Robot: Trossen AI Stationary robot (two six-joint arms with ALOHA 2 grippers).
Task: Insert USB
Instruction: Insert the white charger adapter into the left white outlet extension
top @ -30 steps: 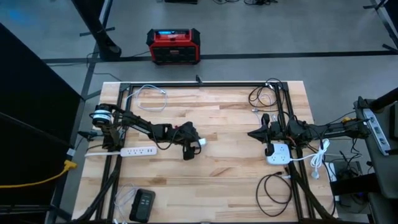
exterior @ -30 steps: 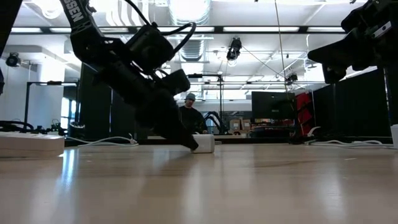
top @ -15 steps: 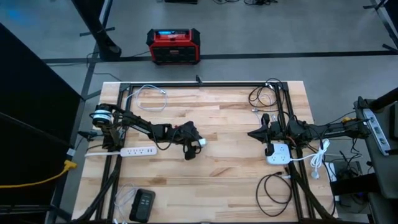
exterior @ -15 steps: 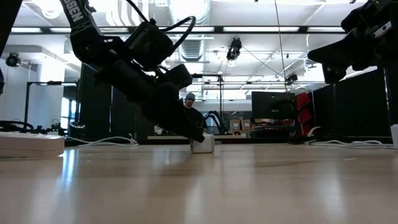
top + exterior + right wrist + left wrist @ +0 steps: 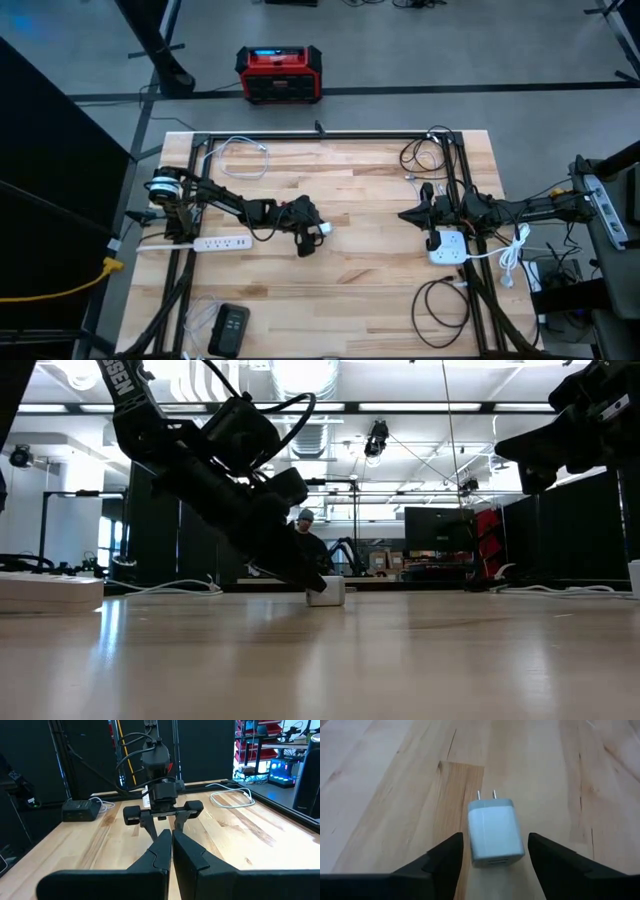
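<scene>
While the left arm reaches from the table's left edge toward the middle, its gripper sits low over the wood with the fingers spread apart. Between them lies a small white charger, flat on the table, its two metal prongs pointing away from the wrist. In the left wrist view a gap shows on each side of the charger, so the fingers flank it without clearly touching it. In the low view the gripper slants down to the tabletop and the charger rests just beside its tip. In the high view the charger shows as a white speck at the gripper's end.

On the left side of the table a white power strip lies near the arm's base, a coiled white cable sits toward the far edge, and a black box lies near the front edge. Off the table, on the floor beyond it, stands a red and black case.

Further right, the right arm waits over the right side of the table, its gripper raised and its fingers pressed together with nothing between them. Under that arm sits a white adapter with a white cord trailing off to the right. Black cables loop near it. In the low view a person sits in the room behind the table
</scene>
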